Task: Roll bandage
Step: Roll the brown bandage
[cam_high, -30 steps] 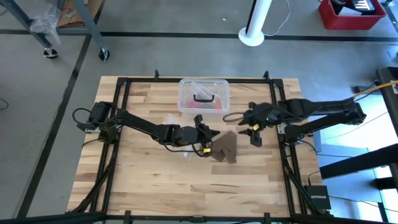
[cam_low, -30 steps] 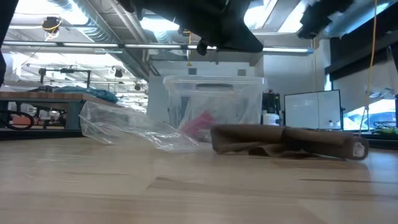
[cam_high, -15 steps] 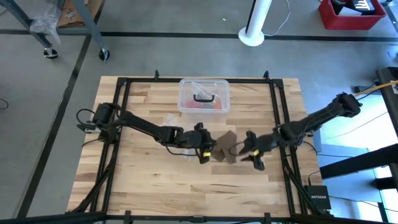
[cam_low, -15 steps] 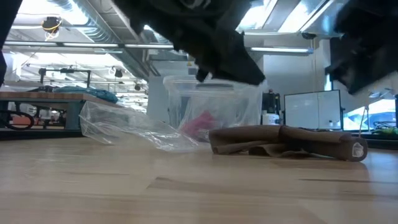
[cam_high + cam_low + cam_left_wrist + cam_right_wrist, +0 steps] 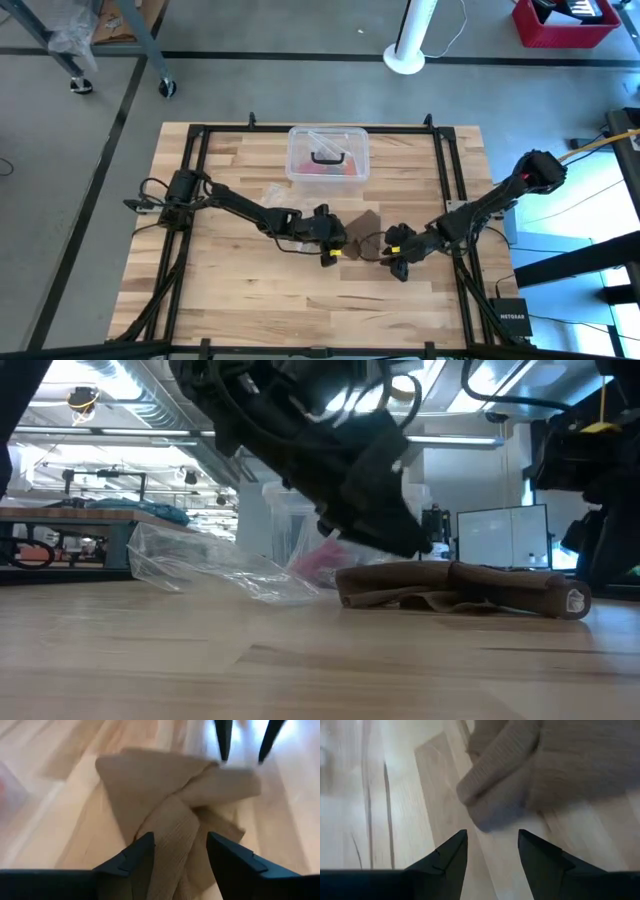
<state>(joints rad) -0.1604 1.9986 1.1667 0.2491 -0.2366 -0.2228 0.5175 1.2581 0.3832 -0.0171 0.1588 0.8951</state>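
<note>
"NETGEAR" is showing on the black box. The bandage (image 5: pixel 362 236) is lying crumpled between both grippers. The left gripper (image 5: pixel 177 851) and right gripper (image 5: pixel 490 851), fingers spread, are now closing in lower.

Brown bandage (image 5: pixel 363 233), crumpled w/ folds crossing, flat on table, mid-right, unrolled

In the high view, the crumpled dull brown elastic fabric bandage (image 5: pixel 362 238) is partly covered by the dark left gripper (image 5: pixel 330 240) and the dark right gripper (image 5: pixel 396 252) at either side. The pink item inside the clear plastic box with a black handle (image 5: pixel 328 152) is too small to identify. The right wrist view cuts off most of the bandage.
</note>
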